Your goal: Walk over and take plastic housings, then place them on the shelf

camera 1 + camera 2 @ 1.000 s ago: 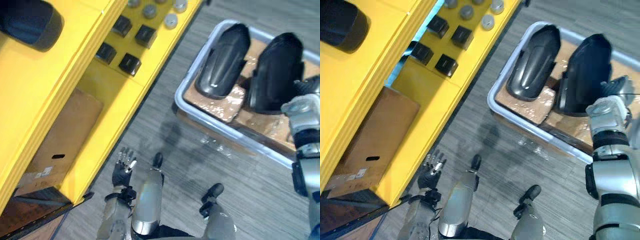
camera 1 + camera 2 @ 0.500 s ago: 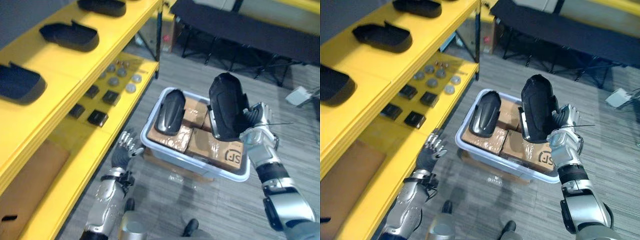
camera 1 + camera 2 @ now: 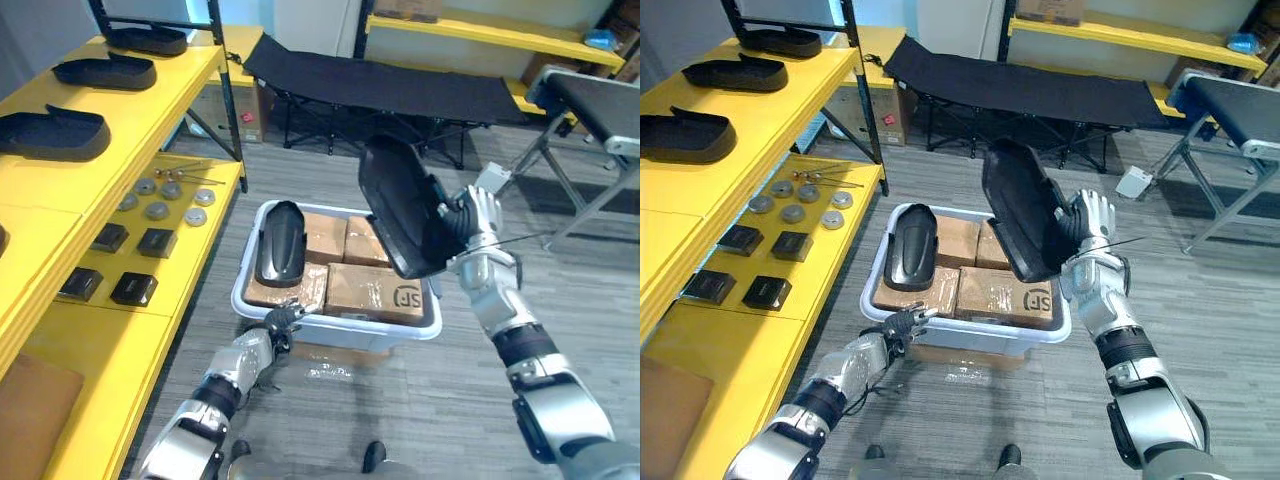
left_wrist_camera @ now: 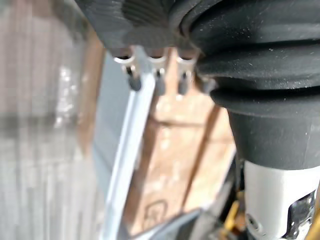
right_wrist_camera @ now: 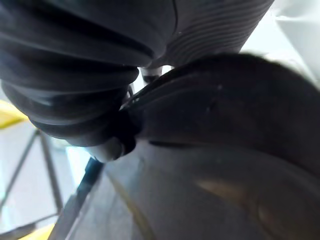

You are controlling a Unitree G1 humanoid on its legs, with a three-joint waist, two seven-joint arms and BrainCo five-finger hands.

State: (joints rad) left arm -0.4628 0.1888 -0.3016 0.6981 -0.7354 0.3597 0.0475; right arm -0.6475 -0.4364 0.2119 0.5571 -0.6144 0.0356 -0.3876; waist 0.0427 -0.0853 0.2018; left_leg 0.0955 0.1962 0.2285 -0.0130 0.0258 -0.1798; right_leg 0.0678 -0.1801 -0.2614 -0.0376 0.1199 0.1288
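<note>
- Roughly in the middle of the room, the robot's right hand point(image 3: 474, 212) is clasped round the edge of a long black plastic housing point(image 3: 396, 206), holding it up in the air, tilted with its hollow side towards the hand.
- From the right wrist, the same housing's dark curved shell point(image 5: 225, 105) sits right against the hand's ribbed cover.
- Below the raised housing stands a pale grey plastic tote point(image 3: 340, 333) on the grey plank floor point(image 3: 440, 400), packed with brown cardboard boxes point(image 3: 368, 290).
- A second black plastic housing point(image 3: 278, 243) lies on top of the boxes at the tote's left end, rounded back up.
- Low down, the left hand point(image 3: 283, 318) hangs just beside the tote's front left corner, its fingers point(image 4: 159, 83) loosely extended and holding nothing.
- To the robot's left runs a yellow metal shelf point(image 3: 150, 110); three more black housings point(image 3: 52, 134) rest in a row on its upper level.
- On the shelf's lower level sit small black square blocks point(image 3: 133, 288) and, farther along, grey round discs point(image 3: 157, 210).
- Behind the tote stands a black folding cot point(image 3: 370, 85).
</note>
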